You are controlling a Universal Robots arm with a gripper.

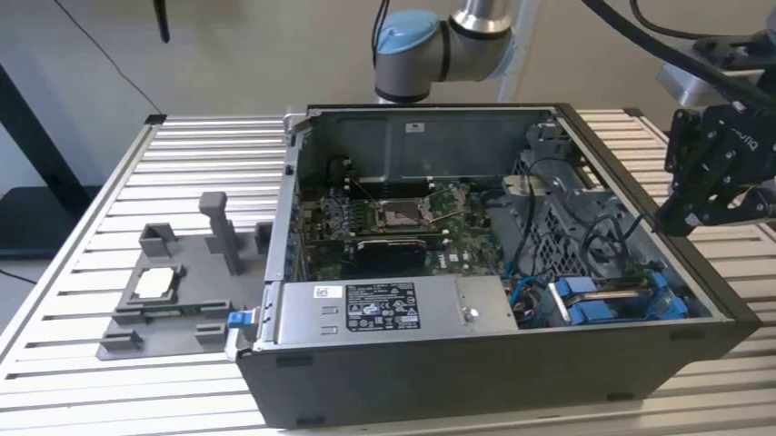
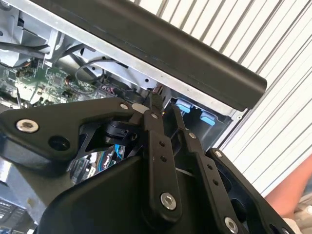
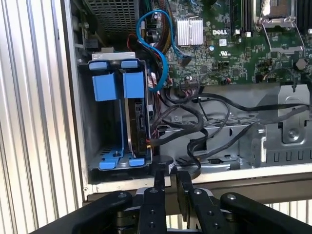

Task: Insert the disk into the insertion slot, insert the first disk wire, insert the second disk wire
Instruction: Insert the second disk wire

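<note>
The disk [image 1: 604, 295] in its blue carrier sits in the insertion slot [image 1: 548, 307] at the case's near right corner in the exterior view. In the first wrist view the disk [image 3: 136, 122] stands edge-on inside the slot [image 3: 90, 126], between blue tabs [image 3: 105, 85]. Black wires [image 3: 204, 117] lie beside the bay, one plugged in at the disk's edge. My gripper [image 1: 670, 221] hangs outside the case's right wall, above the slatted table. In both wrist views its fingertips [image 3: 169, 181] [image 2: 165, 106] are close together, part open with nothing between them, just over the case rim [image 3: 234, 181].
The open computer case [image 1: 485, 381] holds a motherboard [image 1: 401, 218] and a grey labelled power-supply box [image 1: 376, 309]. A blue cable [image 3: 153, 29] loops near the bay. A grey fixture [image 1: 170, 291] stands on the exterior view's left. A person's arm [image 2: 292, 195] is beside the table.
</note>
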